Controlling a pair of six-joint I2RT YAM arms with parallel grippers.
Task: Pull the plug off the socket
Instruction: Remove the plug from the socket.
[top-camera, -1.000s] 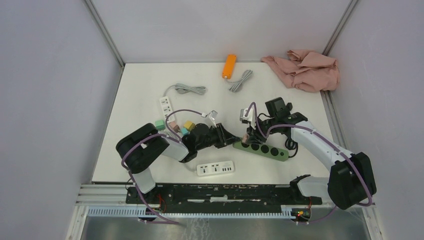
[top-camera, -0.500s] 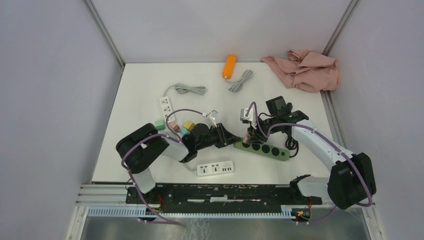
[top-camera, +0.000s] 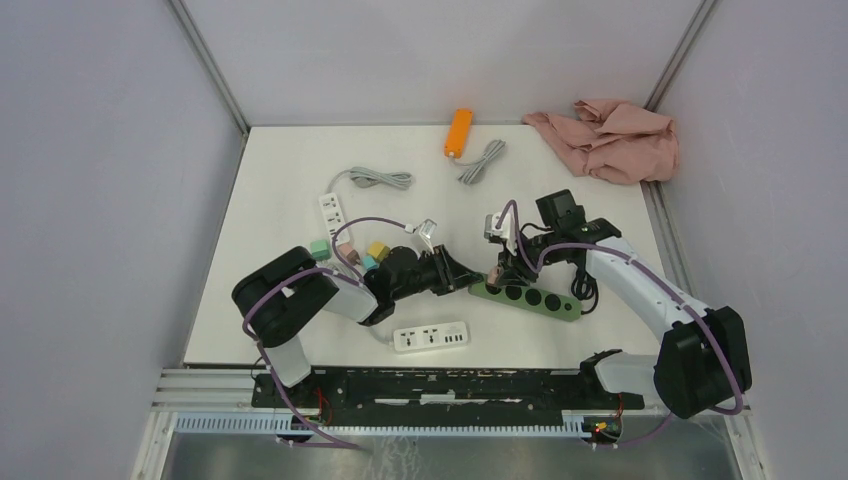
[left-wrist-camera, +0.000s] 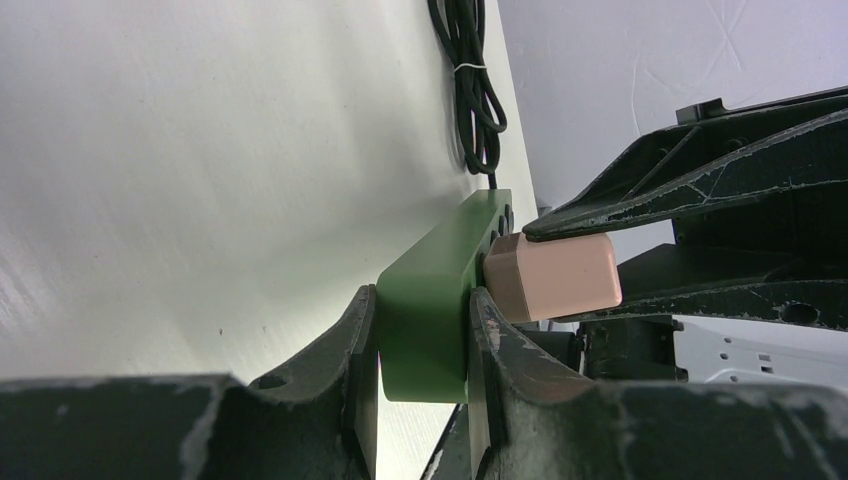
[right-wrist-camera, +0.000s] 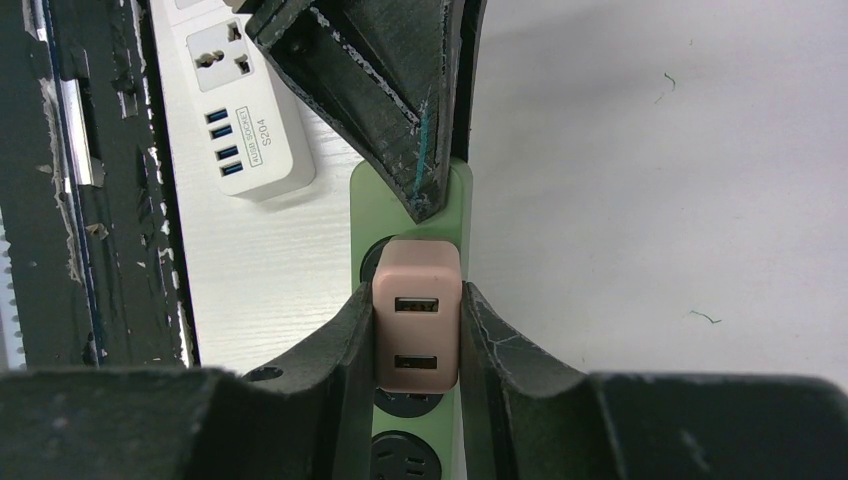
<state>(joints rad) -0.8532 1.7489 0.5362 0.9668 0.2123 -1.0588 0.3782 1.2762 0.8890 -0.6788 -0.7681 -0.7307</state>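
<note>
1. A robotics lab test cell: a white table (top-camera: 280, 200) boxed in by plain grey walls (top-camera: 90, 220) and aluminium posts (top-camera: 208, 62).
2. A left arm (top-camera: 290, 300) and a right arm (top-camera: 640, 290) stand bolted to a black mounting plate (top-camera: 400, 383) beside aluminium rails (top-camera: 205, 385).
3. Props lie scattered: an orange power strip (top-camera: 458, 131), a white power strip (top-camera: 431, 337), a pink cloth (top-camera: 610, 138).

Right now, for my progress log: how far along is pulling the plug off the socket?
Done: both grips are set, the left hand clamped on the end of the green power strip, the right hand shut on the pink plug. In hand: the pull itself; the plug looks seated against the strip. Left: drawing it clear.
</note>
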